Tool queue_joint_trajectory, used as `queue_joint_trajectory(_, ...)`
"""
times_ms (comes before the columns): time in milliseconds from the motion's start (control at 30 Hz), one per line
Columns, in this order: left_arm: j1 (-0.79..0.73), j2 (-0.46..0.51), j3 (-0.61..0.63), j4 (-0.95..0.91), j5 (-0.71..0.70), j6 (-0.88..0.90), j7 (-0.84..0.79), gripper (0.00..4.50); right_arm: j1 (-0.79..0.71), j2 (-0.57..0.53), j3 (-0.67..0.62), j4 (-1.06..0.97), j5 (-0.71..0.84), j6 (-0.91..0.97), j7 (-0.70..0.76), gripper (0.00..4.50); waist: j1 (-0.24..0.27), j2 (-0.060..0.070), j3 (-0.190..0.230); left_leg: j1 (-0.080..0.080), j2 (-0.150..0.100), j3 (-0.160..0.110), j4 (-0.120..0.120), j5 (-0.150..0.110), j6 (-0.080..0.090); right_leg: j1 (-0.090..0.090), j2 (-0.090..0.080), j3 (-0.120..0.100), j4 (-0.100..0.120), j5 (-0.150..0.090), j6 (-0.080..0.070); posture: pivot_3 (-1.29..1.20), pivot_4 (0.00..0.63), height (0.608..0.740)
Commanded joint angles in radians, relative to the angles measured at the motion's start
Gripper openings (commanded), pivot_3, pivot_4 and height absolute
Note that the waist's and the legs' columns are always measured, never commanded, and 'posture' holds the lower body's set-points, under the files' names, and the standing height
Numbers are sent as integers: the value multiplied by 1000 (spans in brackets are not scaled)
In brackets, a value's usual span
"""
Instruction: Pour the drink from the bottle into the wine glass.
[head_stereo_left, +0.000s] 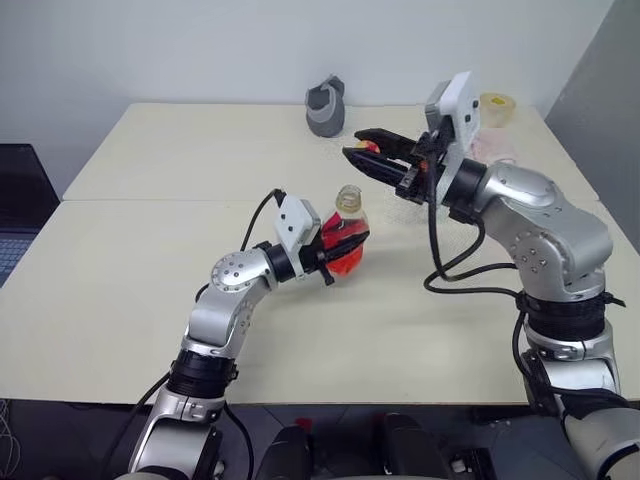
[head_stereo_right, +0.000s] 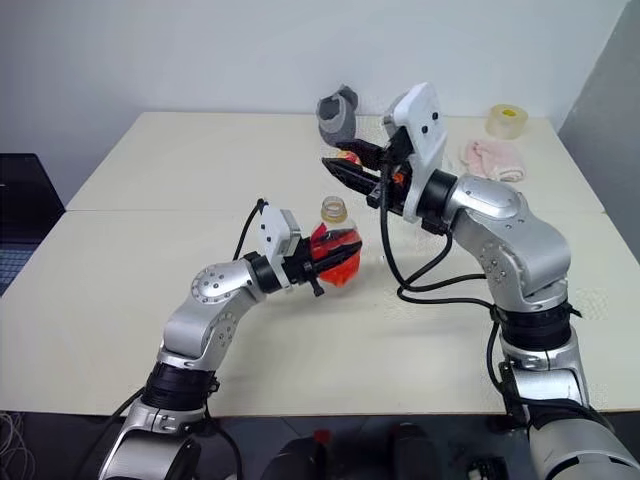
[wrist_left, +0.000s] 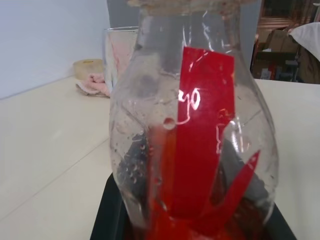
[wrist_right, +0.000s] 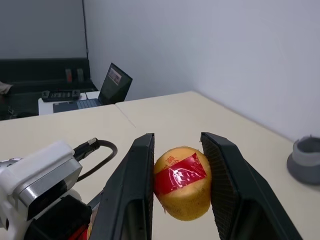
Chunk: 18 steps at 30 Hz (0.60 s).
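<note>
Cream counter (head_stereo_left: 120, 300) below: my left jaws (head_stereo_left: 338, 243) clamp the uncapped bottle (head_stereo_left: 345, 245), my right jaws (head_stereo_left: 372, 158) pinch a small round yellow object (wrist_right: 182, 182). A tilt now should spill no drink (head_stereo_left: 347, 262).

Arms: silver rounded joint housings, black collars; looped black cables; white wrist camera boxes; left gripper (head_stereo_left: 345, 243) and right gripper (head_stereo_left: 358, 150) black-fingered.

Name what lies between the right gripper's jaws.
A small round yellow object with a red label, clamped between the jaws of the right gripper; the right wrist view shows it.
</note>
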Motion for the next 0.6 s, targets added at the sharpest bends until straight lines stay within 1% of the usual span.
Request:
queue_joint_trajectory(33, 18, 12, 31, -71, -31, 15, 12, 1033, 81, -64, -78, -130, 93, 105, -7, 1239, 4, 0, 0, 0, 0, 0, 0, 0, 1, 0, 0, 0, 0, 0, 0, 0, 150, 740)
queue_joint_trajectory(133, 53, 23, 36, -110, -36, 34, 18, 1033, 207, -109, -120, -228, 149, 172, -32, 1239, 13, 0, 0, 0, 0, 0, 0, -1, 1, 1, 0, 0, -1, 0, 0, 0, 150, 740)
queue_joint_trajectory(233, 80, 30, 40, -149, -44, 58, 29, 1033, 370, -142, -153, -311, 174, 198, -51, 1239, 16, 0, 0, 0, 0, 0, 0, -1, 2, 1, 0, 0, 0, 0, 0, 0, 150, 740)
queue_joint_trajectory(267, 87, 30, 40, -162, -46, 67, 36, 1033, 436, -142, -163, -328, 158, 189, -71, 1239, 17, 0, 0, 0, 0, 0, 0, -1, 3, 1, 0, 0, 0, 0, 0, 0, 150, 740)
queue_joint_trajectory(333, 92, 28, 41, -176, -49, 80, 46, 1033, 516, -139, -170, -340, 125, 167, -104, 1239, 17, 0, 0, 0, 0, 1, 0, -2, 3, 3, 0, -1, -1, 0, 0, 0, 150, 740)
queue_joint_trajectory(400, 94, 16, 34, -186, -49, 92, 65, 1033, 619, -132, -150, -310, 11, 88, -166, 1239, 18, 0, 0, 1, -1, 2, 0, -1, 3, 2, 0, 0, 0, 0, 0, 0, 150, 740)
queue_joint_trajectory(467, 88, -2, 25, -192, -49, 102, 85, 1033, 695, -79, -144, -257, -75, 13, -243, 1239, 17, 0, 0, 1, -1, 3, 1, -1, 3, 3, 0, 0, 0, 0, 1, 0, 150, 740)
queue_joint_trajectory(600, 73, -26, 5, -192, -56, 113, 93, 1033, 717, 40, -124, -170, -168, -78, -349, 1239, 12, 0, 0, 3, -1, 5, 0, 0, 1, 3, 3, 2, 0, 0, 1, 0, 150, 740)
